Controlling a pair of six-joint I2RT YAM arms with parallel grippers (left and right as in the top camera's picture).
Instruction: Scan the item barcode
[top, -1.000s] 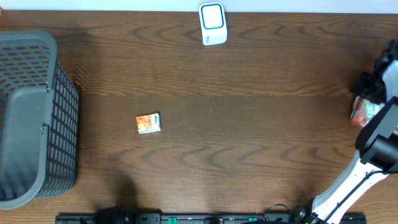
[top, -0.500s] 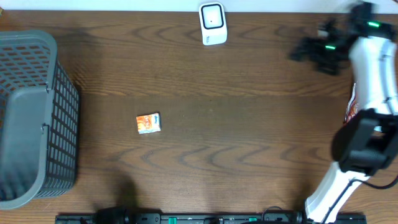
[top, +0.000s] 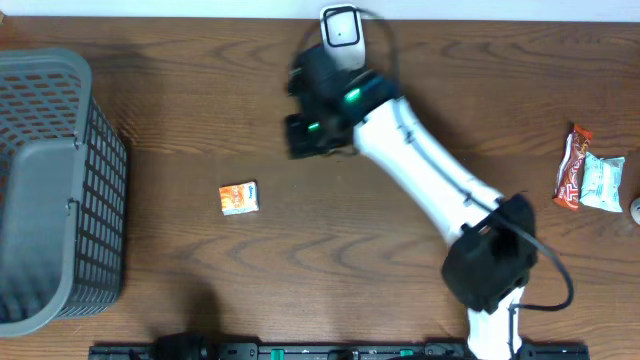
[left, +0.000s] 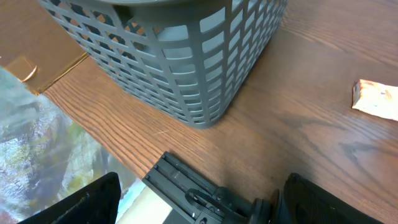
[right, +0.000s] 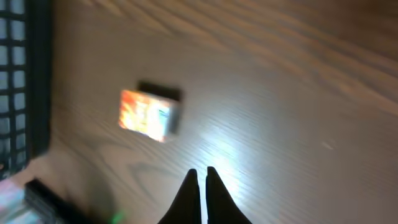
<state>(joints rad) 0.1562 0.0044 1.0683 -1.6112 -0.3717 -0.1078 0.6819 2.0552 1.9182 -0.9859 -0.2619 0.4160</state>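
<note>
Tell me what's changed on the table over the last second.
The right arm swung from the far right leftward to the upper middle, beside the scanner. The right gripper is now shut and empty. The orange box, basket and snack packets stayed put.

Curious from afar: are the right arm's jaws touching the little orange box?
Apart. The right wrist view shows bare table between the shut jaws and the orange box.

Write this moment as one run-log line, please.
right end effector: shut, empty, over table near orange box | left end effector: open, empty, by basket | scanner: at far table edge | scan: not done
</note>
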